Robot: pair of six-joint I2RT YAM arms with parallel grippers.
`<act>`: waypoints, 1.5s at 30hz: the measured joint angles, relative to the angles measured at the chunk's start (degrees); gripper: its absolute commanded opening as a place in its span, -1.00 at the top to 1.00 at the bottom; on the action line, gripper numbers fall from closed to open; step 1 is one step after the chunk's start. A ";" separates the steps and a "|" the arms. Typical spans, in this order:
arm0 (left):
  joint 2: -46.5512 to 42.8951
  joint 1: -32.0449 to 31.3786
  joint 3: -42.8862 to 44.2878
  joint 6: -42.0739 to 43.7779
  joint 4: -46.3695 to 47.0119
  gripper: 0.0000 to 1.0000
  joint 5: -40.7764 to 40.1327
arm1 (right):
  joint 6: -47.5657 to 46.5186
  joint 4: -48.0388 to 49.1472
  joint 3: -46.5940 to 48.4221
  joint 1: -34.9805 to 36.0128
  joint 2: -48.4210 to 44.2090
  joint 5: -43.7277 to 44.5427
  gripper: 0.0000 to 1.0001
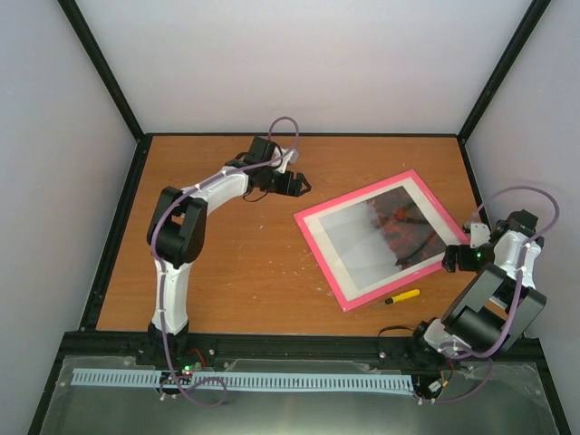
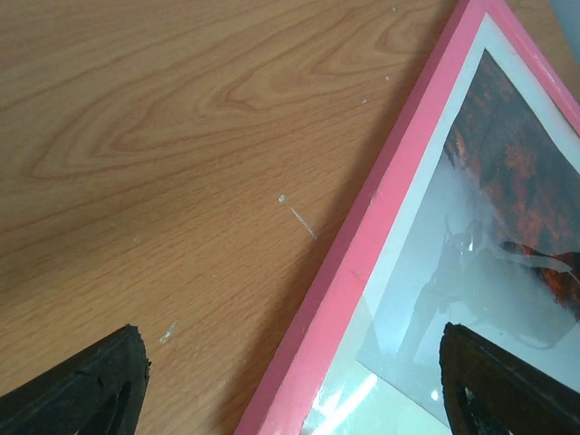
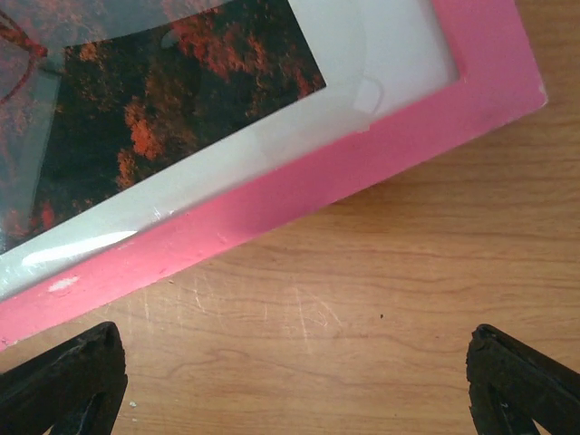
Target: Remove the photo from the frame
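Note:
The pink frame (image 1: 319,244) lies face up and rotated on the table, right of centre. Behind its glass sits the photo (image 1: 385,236), misty grey with orange-red trees, inside a white mat. My left gripper (image 1: 300,186) is open and empty, hovering just beyond the frame's far left corner; the left wrist view shows the pink border (image 2: 358,272) and the photo (image 2: 507,227) between its fingertips. My right gripper (image 1: 450,260) is open and empty at the frame's right corner; the right wrist view shows the border (image 3: 299,195) and the photo (image 3: 163,118) ahead of it.
A yellow-handled tool (image 1: 399,296) lies on the table just in front of the frame's near edge. Black cage posts stand at the table's edges. Bare wooden table (image 1: 245,263) stretches left of the frame.

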 measured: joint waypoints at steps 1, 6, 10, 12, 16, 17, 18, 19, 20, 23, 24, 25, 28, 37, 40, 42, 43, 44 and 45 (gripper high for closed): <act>0.87 -0.07 0.48 0.02 -0.09 -0.74 0.39 | -0.15 -0.11 0.00 -0.61 0.46 -0.24 -1.00; 3.91 -0.26 1.57 0.04 -0.11 -0.79 1.55 | -1.25 -1.38 0.00 -1.97 2.69 -1.55 -1.00; 5.09 -0.35 1.57 0.09 -0.13 -0.80 2.29 | -2.05 -1.64 -0.07 -1.97 3.13 -2.56 -1.00; 5.27 -0.35 1.57 0.11 -0.13 -0.79 2.62 | -2.38 -1.64 -0.07 -1.97 3.26 -2.91 -1.00; 5.40 -0.44 1.57 0.09 -0.11 -0.78 3.52 | -3.13 -1.79 -0.07 -1.97 5.01 -4.00 -1.00; 5.40 -0.52 1.57 0.11 -0.11 -0.77 3.65 | -3.28 -1.79 -0.07 -1.99 5.64 -4.24 -1.00; 5.42 -0.61 1.57 0.11 -0.11 -0.77 3.76 | -3.43 -1.79 -0.07 -1.99 6.27 -4.42 -1.00; 5.42 -0.70 1.55 0.11 -0.11 -0.76 3.85 | -3.61 -1.79 -0.07 -1.97 6.93 -4.61 -1.00; 5.42 -0.85 1.53 0.11 -0.11 -0.77 3.89 | -3.76 -1.75 -0.07 -1.97 7.56 -4.83 -1.00; 5.42 -1.16 1.11 0.13 0.09 -0.77 4.09 | -4.22 -1.75 -0.09 -1.99 9.53 -5.66 -1.00; 5.42 -1.22 0.85 0.13 0.15 -0.77 4.09 | -4.39 -1.73 -0.11 -1.99 10.16 -5.90 -1.00; 5.42 -1.25 0.59 0.13 0.13 -0.77 4.09 | -4.57 -1.70 -0.15 -1.99 10.86 -6.21 -1.00; 5.53 -1.27 0.11 0.13 0.17 -0.76 4.09 | -5.07 -1.68 -0.24 -1.99 12.55 -7.17 -1.00; 7.08 -1.31 -0.76 0.11 0.59 -0.75 4.02 | -5.25 -0.72 -0.20 -1.81 14.71 -10.62 -1.00; 7.15 -1.38 -1.20 0.13 1.03 -0.75 4.00 | -5.01 -0.42 0.33 -1.05 15.34 -11.30 -1.00; 6.58 -1.40 -2.38 0.13 2.23 -0.75 3.98 | -4.81 -0.20 0.74 0.11 15.72 -11.37 -1.00; 6.12 -1.42 -3.26 0.13 2.67 -0.75 3.98 | -4.66 0.00 0.92 0.72 15.91 -11.47 -1.00; 5.68 -1.42 -4.02 0.13 2.97 -0.75 4.00 | -4.26 0.13 1.18 1.57 16.17 -11.41 -1.00; 5.22 -1.44 -4.81 0.13 3.26 -0.75 3.98 | -3.69 0.17 1.79 2.84 16.57 -11.06 -1.00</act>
